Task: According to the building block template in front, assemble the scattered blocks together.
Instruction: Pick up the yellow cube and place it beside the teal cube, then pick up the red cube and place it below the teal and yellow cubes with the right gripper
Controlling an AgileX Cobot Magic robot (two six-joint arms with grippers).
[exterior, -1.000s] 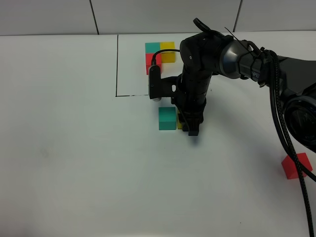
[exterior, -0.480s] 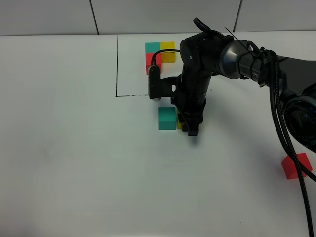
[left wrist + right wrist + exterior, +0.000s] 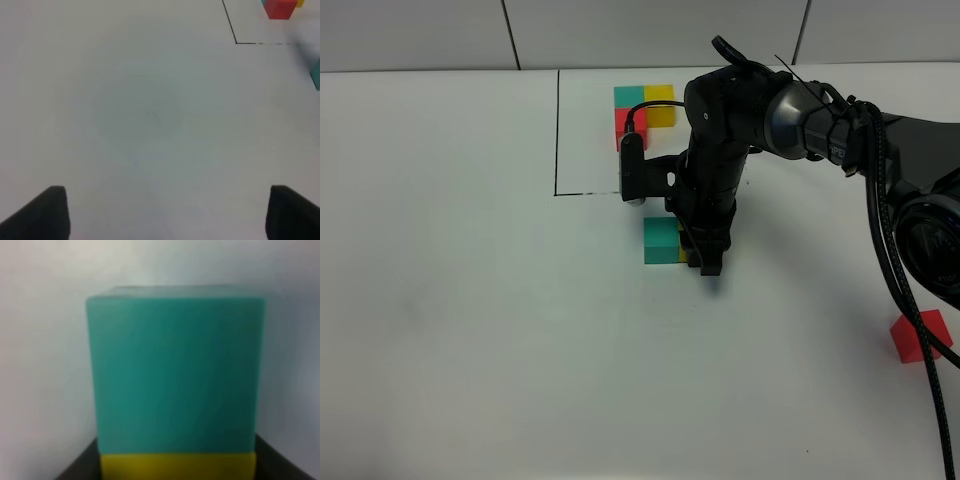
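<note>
The building block template (image 3: 643,113), a small teal, yellow and red cluster, sits at the back inside a thin black drawn rectangle (image 3: 558,130). The scattered teal block (image 3: 661,240) lies just in front of the frame, with the yellow block (image 3: 684,250) flush against its right side. My right gripper (image 3: 705,256) reaches down over the yellow block, its fingers on either side of it. The right wrist view shows the teal block (image 3: 175,370) touching the yellow block (image 3: 177,466). The scattered red block (image 3: 919,335) lies far right. My left gripper (image 3: 165,215) is open over bare table.
The right arm (image 3: 790,110) and its cables (image 3: 885,230) stretch across the table's right side. The left wrist view shows the frame's corner line (image 3: 235,35) and the template's red cube (image 3: 279,8). The white table (image 3: 470,300) is bare on the left and front.
The teal block has shifted very slightly to the right and toward the front. The right arm has barely moved.
</note>
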